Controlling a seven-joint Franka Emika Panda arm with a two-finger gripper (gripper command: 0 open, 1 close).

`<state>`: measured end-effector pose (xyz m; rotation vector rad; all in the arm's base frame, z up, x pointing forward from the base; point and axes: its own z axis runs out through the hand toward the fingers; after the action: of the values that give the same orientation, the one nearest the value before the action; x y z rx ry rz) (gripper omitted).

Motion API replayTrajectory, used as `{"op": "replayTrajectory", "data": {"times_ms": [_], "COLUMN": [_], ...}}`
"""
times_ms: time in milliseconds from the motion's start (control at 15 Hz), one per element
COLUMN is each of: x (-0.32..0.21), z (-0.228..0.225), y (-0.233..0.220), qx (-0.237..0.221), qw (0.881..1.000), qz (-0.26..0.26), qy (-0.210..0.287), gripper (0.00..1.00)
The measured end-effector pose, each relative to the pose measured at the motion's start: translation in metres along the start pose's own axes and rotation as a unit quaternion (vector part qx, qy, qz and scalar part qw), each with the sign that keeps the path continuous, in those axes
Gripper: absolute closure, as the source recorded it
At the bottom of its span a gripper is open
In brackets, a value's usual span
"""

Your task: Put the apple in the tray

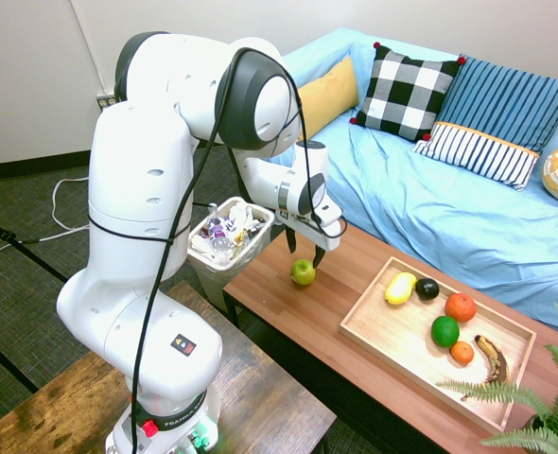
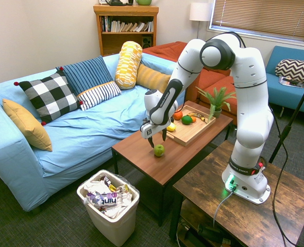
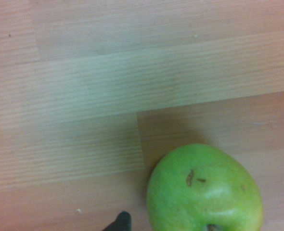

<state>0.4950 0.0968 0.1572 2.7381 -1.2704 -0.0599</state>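
- You are at the reaching step, by the look of it: the pincer (image 1: 305,250) is right above the apple (image 1: 303,272), with the grasp not yet made.
- Your pincer stands wide open, its fingers well spread and pointing down, and it has hold of nothing.
- You'll find the apple on the brown worktop (image 1: 260,284), near the centre of the first exterior frame and outside the tray (image 1: 383,331), which lies towards the lower right.
- Next, you probably want to bring the fingers down on either side of the fruit, checking that it sits between them before you close; a lopsided approach could roll it away.
- After that, lift clear of the tray's low side and choose the bare wood at its left end in that frame, away from the green fruit (image 1: 444,331) and the banana (image 1: 492,359).
- You can't judge the exact gap between fingertips and apple: in both exterior views they look very near, but contact is hard to make out.
- Your wrist view cuts the apple off at the bottom edge, so only part of its stem hollow shows.
- In the second exterior view, the arm covers part of the tray's left end, and you can't clearly pick out the black fruit (image 1: 427,288) there.
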Motion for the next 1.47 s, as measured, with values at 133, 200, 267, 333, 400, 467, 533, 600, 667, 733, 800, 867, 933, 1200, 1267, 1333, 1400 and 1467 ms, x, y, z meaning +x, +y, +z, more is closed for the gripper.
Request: {"op": "replayTrajectory", "data": {"times_ms": [133,200,267,333,400,467,533,600,667,733,800,867,933,1200,1267,1333,1400,1467], "x": [-0.004,-0.007,-0.01,-0.013,-0.013,-0.012,-0.013,-0.013,-0.013,-0.011,-0.01,-0.009,-0.007,-0.001,-0.001,-0.002,-0.001,0.0], "z": [0.011,0.015,0.018,0.02,0.021,0.022,0.025,0.029,0.032,0.035,0.039,0.042,0.045,0.054,0.055,0.056,0.056,0.056], "y": [-0.004,-0.006,-0.008,-0.012,-0.014,-0.014,-0.015,-0.016,-0.017,-0.018,-0.019,-0.02,-0.021,-0.024,-0.023,-0.022,-0.022,-0.021], "qx": [-0.007,-0.01,-0.013,-0.014,-0.014,-0.016,-0.019,-0.021,-0.022,-0.023,-0.024,-0.025,-0.026,-0.031,-0.033,-0.034,-0.034,-0.035], "qw": [1.0,1.0,1.0,1.0,1.0,1.0,1.0,1.0,1.0,1.0,1.0,1.0,1.0,0.999,0.999,0.999,0.999,0.999], "qz": [-0.006,-0.008,-0.011,-0.013,-0.013,-0.013,-0.013,-0.013,-0.013,-0.012,-0.012,-0.012,-0.011,-0.007,-0.007,-0.007,-0.007,-0.006], "qy": [-0.001,-0.001,-0.001,0.0,0.003,0.006,0.007,0.008,0.009,0.009,0.01,0.01,0.011,0.011,0.01,0.009,0.009,0.009], "gripper": [0.0,0.0,0.0,0.0,0.0,0.0,0.0,0.0,0.0,0.0,0.0,0.0,0.0,1.0,1.0,1.0,1.0,1.0]}}
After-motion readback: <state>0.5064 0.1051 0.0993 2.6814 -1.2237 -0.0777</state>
